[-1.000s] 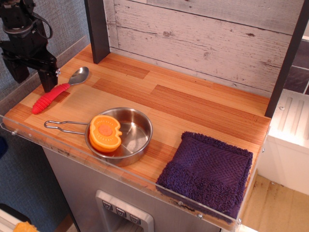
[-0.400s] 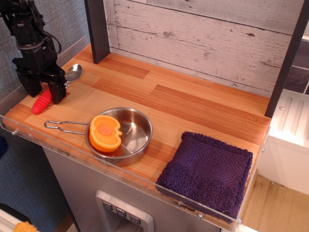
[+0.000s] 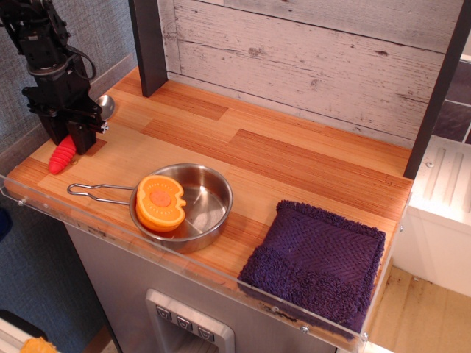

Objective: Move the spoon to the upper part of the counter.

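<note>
Since the earlier frames, lowered onto the spoon (image 3: 68, 151) and drawn narrower: black gripper (image 3: 68, 138) at the far left of the counter (image 3: 294, 158), fingers (image 3: 82, 137) brought in against the red ribbed handle, apparently pinching it near mid-length. Held near vertical above the left edge, with black links and looped cable rising out of frame at top left; wrist pointed straight down at the wood. Seen below the fingers, only the lower tip of the red handle, resting on or just above the planks near the clear rim; seen beside the gripper's right side, a sliver of the silver bowl, shifted left from where it lay a second before. Positioned toward the front left corner, not at the whitewashed boards (image 3: 309, 51). Unchanged nearby: steel pan (image 3: 199, 209) with wire handle pointing left, orange toy fruit half (image 3: 160, 202) leaning inside its left wall, and purple towel (image 3: 316, 261) at front right, well apart from the gripper.
</note>
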`<action>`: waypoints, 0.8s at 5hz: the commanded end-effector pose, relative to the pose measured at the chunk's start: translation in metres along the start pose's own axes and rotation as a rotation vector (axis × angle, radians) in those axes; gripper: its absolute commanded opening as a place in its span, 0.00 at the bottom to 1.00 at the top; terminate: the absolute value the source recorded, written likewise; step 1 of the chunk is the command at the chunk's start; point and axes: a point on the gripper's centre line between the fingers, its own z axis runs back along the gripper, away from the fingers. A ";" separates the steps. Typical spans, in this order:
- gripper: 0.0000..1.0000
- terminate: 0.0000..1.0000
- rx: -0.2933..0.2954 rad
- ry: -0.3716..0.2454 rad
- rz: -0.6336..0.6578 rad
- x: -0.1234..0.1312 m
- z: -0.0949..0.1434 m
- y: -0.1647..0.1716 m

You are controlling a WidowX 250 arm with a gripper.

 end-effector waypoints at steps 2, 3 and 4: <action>0.00 0.00 -0.017 -0.136 0.097 0.009 0.111 -0.039; 0.00 0.00 -0.037 -0.148 0.036 0.018 0.116 -0.087; 0.00 0.00 -0.030 -0.145 -0.046 0.027 0.107 -0.140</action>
